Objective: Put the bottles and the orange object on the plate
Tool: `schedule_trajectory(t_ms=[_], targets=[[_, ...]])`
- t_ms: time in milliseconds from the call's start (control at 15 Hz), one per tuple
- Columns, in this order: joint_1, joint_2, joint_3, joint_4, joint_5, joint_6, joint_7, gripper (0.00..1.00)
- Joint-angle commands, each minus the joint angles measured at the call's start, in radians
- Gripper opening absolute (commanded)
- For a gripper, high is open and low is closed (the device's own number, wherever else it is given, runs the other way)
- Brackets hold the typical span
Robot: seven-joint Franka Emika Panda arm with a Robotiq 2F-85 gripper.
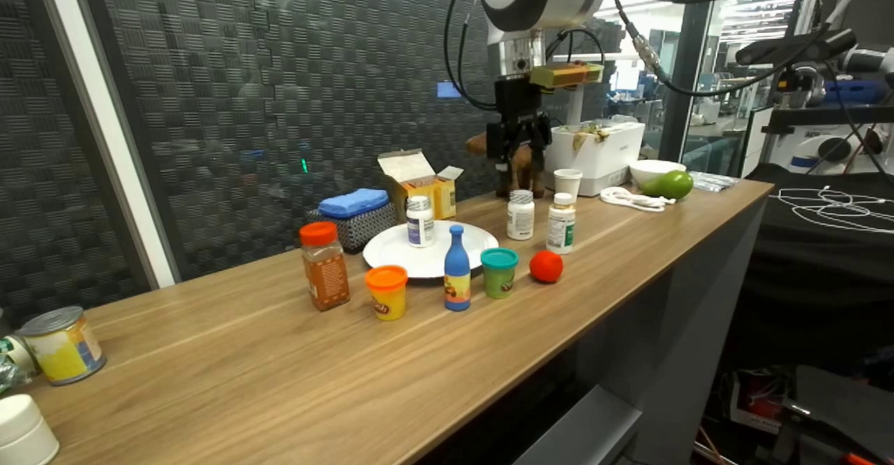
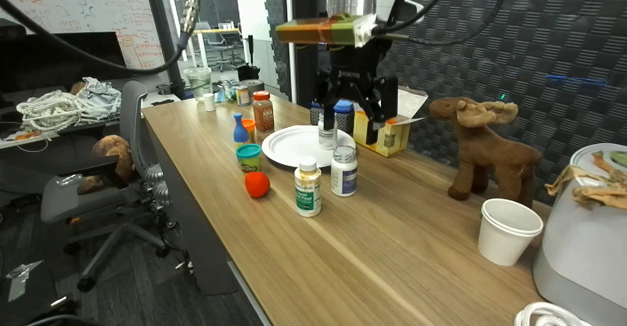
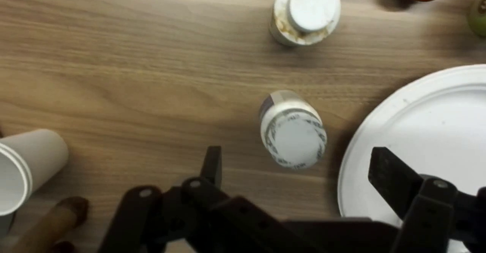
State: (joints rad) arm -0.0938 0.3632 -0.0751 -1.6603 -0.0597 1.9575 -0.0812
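In the wrist view, the wide-spread gripper (image 3: 296,160) should line up over the white pill bottle (image 3: 293,131) left of the plate (image 3: 429,127) before dipping.

On my feeds I count three small white bottles (image 1: 561,227): one on the single plate (image 1: 391,259), two standing on the bench (image 1: 279,381). Play-Doh tubs (image 1: 499,280): two, one orange-lidded, one teal-lidded, toward the open edge. Toward that edge too: one long-necked blue bottle (image 1: 457,276), one round red-orange object (image 1: 546,267). One red-capped jar (image 1: 325,269). Along the walled edge I count one yellow carton (image 1: 443,200), one plush moose (image 2: 494,157).
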Motion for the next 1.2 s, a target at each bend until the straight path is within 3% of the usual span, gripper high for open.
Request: schedule_trajectory(t_ms=[0,400,533,800,1000,1133], targets=[[-0.013,-0.017,-0.005,-0.081,0.002,0.057,-0.004,1.0],[-0.012,-0.003,0.004,-0.093,0.005,0.086,-0.009,1.0],[-0.008,-0.009,0.004,-0.099,-0.001,0.107,-0.003,0.75],[-0.001,-0.014,0.0,-0.1,-0.018,0.12,0.002,0.42],[0.009,-0.025,0.0,-0.101,-0.038,0.118,0.007,0.24],[0.019,-0.032,0.001,-0.08,-0.05,0.106,0.017,0.24]])
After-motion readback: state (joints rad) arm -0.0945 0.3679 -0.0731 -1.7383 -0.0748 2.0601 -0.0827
